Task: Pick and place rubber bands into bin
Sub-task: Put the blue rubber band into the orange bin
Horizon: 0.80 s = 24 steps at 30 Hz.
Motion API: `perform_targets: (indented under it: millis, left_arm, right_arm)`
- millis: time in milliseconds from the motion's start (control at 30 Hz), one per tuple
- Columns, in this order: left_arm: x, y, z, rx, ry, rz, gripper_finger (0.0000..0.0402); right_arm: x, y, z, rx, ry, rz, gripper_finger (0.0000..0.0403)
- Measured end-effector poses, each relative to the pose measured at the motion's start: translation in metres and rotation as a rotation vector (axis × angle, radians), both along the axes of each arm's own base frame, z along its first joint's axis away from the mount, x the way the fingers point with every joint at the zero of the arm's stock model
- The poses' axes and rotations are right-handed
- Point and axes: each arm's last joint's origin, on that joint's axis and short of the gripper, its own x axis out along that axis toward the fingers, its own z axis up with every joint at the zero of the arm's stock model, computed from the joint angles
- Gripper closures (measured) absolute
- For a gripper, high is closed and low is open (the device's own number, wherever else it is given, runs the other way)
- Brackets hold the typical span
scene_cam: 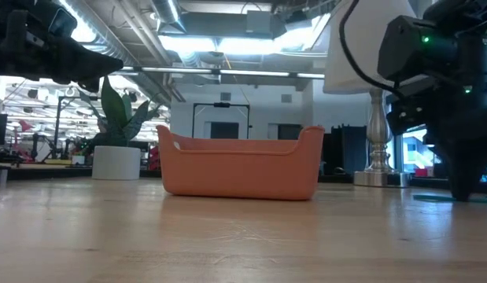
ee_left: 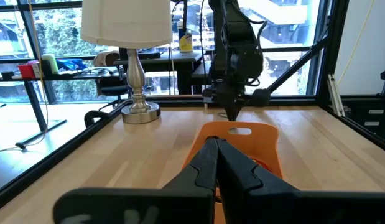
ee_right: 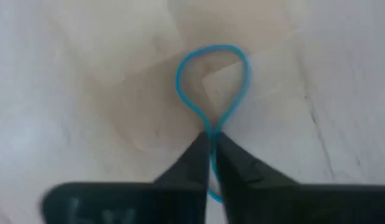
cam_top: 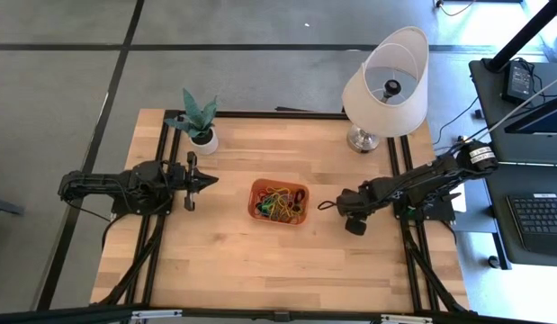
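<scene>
Right gripper [ee_right: 211, 140] down at the wooden table [cam_top: 224, 261], just right of the orange bin [cam_top: 280, 202], pinching a blue rubber band [ee_right: 211, 81] flat on the wood. Coloured rubber bands [cam_top: 278, 203] heaped in the bin. Left gripper [cam_top: 206, 180] clenched, empty, left of the bin.

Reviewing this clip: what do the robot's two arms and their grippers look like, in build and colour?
Both arms are dark, nearly black, jointed segments. The left gripper ends in two slim black fingers tapering to a sharp point. The right gripper has the same wedge-shaped black fingers. A pale round cap marks the right arm near its base, with thin cables trailing away; a green light glows on it.
</scene>
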Motion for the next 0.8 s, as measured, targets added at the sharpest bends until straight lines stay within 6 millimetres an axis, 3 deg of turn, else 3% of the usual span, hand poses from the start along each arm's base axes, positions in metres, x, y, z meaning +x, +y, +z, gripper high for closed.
perform_targets:
  millis: [67, 267, 467, 800]
  left_arm:
    - [0.000, 0.000, 0.000, 0.000, 0.000, 0.000, 0.0400]
    - [0.000, 0.000, 0.000, 0.000, 0.000, 0.000, 0.0400]
    - [0.000, 0.000, 0.000, 0.000, -0.002, 0.000, 0.0400]
    - [0.000, 0.000, 0.000, 0.000, -0.003, 0.000, 0.0400]
  right_arm:
    - [0.000, 0.000, 0.001, -0.003, -0.005, -0.054, 0.0391]
    - [0.015, 0.000, 0.026, -0.064, 0.005, -0.132, 0.0398]
    - [0.042, 0.005, 0.082, -0.109, -0.083, -0.187, 0.0401]
    - [0.094, 0.009, 0.194, -0.205, -0.511, -0.234, 0.0402]
